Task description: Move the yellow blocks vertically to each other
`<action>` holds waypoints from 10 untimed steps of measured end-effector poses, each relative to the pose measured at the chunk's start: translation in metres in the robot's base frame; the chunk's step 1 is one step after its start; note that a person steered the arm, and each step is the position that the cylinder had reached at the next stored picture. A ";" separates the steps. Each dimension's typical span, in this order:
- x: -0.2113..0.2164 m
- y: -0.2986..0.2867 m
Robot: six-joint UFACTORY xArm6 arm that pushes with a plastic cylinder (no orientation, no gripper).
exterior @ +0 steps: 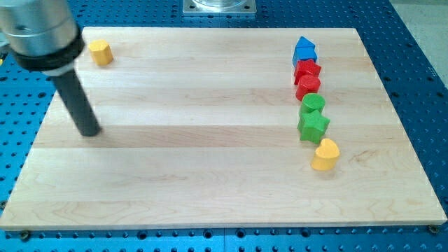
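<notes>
One yellow block, roughly hexagonal, sits near the board's top left corner. A second yellow block, heart-shaped, lies at the view's right, just below the green star. My tip rests on the board at the view's left, well below the top-left yellow block and far left of the heart-shaped one. It touches no block.
A column of blocks stands at the view's right: two blue blocks on top, two red blocks, a green block, then the green star. The wooden board lies on a blue perforated table.
</notes>
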State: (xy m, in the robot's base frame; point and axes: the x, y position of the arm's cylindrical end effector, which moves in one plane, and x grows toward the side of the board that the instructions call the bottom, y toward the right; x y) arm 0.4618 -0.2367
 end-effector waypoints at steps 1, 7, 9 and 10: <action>-0.038 -0.037; -0.094 0.169; -0.107 0.209; -0.093 0.263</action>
State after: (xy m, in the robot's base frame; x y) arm 0.3692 0.0262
